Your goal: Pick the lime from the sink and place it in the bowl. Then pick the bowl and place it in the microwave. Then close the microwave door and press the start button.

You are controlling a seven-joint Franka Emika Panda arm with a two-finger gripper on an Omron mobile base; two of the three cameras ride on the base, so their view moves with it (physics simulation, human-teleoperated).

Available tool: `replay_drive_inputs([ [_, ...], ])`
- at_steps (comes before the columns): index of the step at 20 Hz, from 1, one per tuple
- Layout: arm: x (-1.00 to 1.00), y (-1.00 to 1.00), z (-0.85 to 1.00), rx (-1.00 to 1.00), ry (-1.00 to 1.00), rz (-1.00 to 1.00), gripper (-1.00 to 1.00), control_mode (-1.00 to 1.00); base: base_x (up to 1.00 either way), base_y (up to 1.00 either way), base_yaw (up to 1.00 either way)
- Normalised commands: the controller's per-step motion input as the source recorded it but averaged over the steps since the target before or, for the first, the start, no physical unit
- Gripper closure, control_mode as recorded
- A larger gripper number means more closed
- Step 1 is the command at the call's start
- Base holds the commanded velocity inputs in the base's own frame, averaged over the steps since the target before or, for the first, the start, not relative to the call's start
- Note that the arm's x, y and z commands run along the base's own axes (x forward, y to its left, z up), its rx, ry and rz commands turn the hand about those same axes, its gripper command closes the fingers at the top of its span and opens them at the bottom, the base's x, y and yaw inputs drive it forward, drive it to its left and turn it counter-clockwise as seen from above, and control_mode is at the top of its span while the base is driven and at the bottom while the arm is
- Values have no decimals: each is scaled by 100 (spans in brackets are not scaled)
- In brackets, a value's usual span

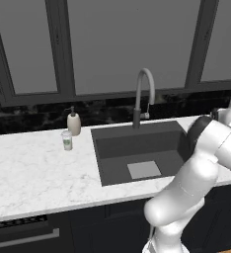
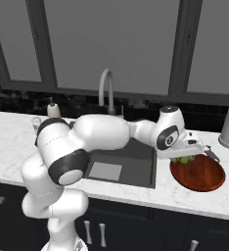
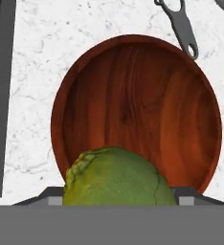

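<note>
— What is seen on the white marble counter (image 2: pixel 204 201)?
— A round, shiny red-brown bowl (image 2: pixel 198 172) with wood grain is seen beside the dark sink (image 2: pixel 136 166).
— Where is the lime (image 3: pixel 116 178)?
— The bumpy green lime is gripped between the fingers of the gripper (image 2: pixel 184 158), right over the bowl's near edge.
— What else is seen?
— A flat grey metal tool (image 3: pixel 180 25) is laid just past the bowl.
</note>
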Motion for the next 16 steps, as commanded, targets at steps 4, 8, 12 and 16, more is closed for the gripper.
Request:
replay_drive_inputs([
  [4,21,-38,-54,0,1,11,-100,-100,0,0,0],
  [8,1,-22,-34,1,0,12,-100,-100,0,0,0],
  [12,7,-8,0,6,0,4,-100,-100,0,0,0],
  [16,1,5,10,6,0,0,-100,-100,0,0,0],
])
